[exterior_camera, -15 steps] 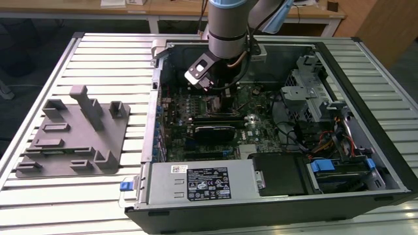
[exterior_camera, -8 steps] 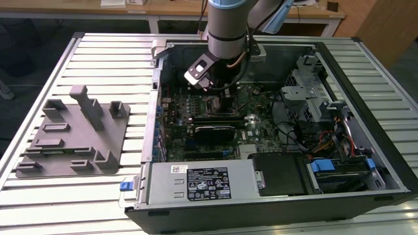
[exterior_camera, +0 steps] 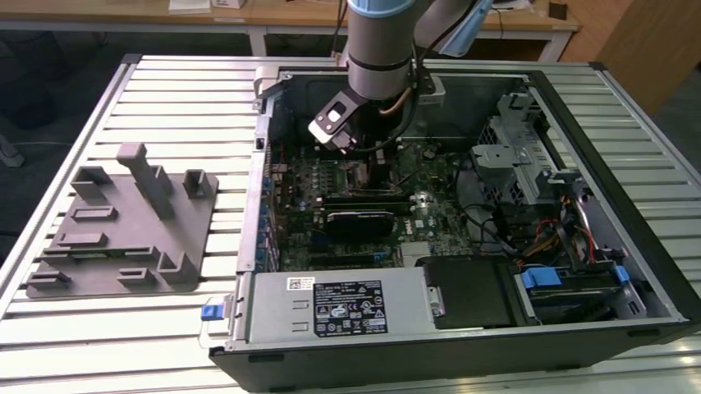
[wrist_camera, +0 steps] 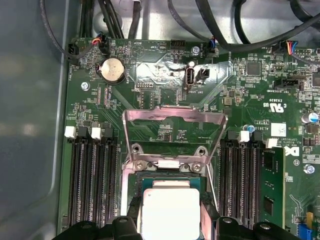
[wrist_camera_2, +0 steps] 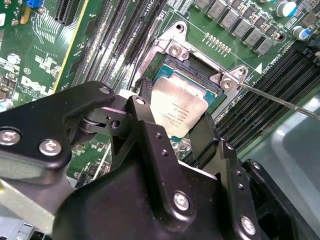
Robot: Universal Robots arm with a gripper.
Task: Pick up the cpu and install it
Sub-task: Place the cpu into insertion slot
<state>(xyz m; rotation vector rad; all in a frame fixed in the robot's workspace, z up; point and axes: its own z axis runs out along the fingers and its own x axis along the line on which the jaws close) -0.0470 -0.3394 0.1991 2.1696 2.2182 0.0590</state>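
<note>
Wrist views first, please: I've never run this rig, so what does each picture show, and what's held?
The exterior view shows one robot arm reaching into an open computer case on a slatted table, a grey fixture block at the exterior view's left. Both wrist views come from cameras on the arm, looking at the motherboard. There the gripper clasps the cpu, a silver square, over its socket; the socket's metal cover plate stands open.

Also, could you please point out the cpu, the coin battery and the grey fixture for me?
cpu (wrist_camera: 171,214): first wrist view, middle of its silver top.
coin battery (wrist_camera: 113,70): first wrist view, centre of its round face.
grey fixture (exterior_camera: 115,234): exterior view, on its flat base.
</note>
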